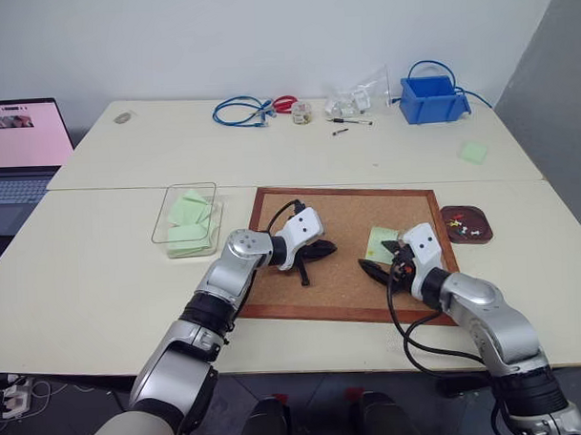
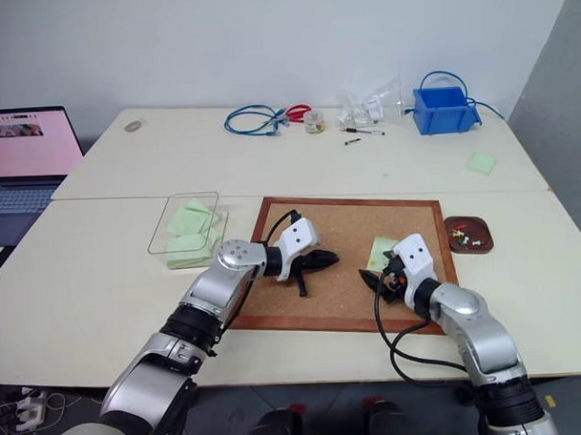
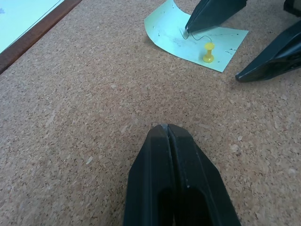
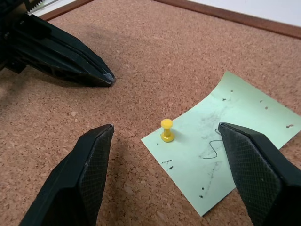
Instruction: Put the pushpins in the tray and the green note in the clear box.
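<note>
Laptop (image 1: 19,155): far left edge of the worktop (image 1: 92,282), screen lit pink.

Clear box (image 1: 187,219): left of the cork board, holding several pale green notes.

Cork board (image 1: 349,254): brown-framed, flat at the middle of the worktop.

Left tool (image 1: 318,252): fingers pressed fully together, holding nothing, low over bare cork left of the green note.

Green note (image 4: 225,136): on the right part of the cork board, pinned by a yellow pushpin (image 4: 166,130) standing upright near one corner; one edge curls up.

Right tool (image 1: 380,264): fingers spread wide, holding nothing, one finger either side of the yellow pushpin, not touching it.

Tray (image 1: 465,224): just right of the cork board, holding a few pushpins (image 1: 460,229), red and whitish.

Blue bin (image 1: 433,98): far right rear; a loose green note (image 1: 473,152) lies near it.
</note>
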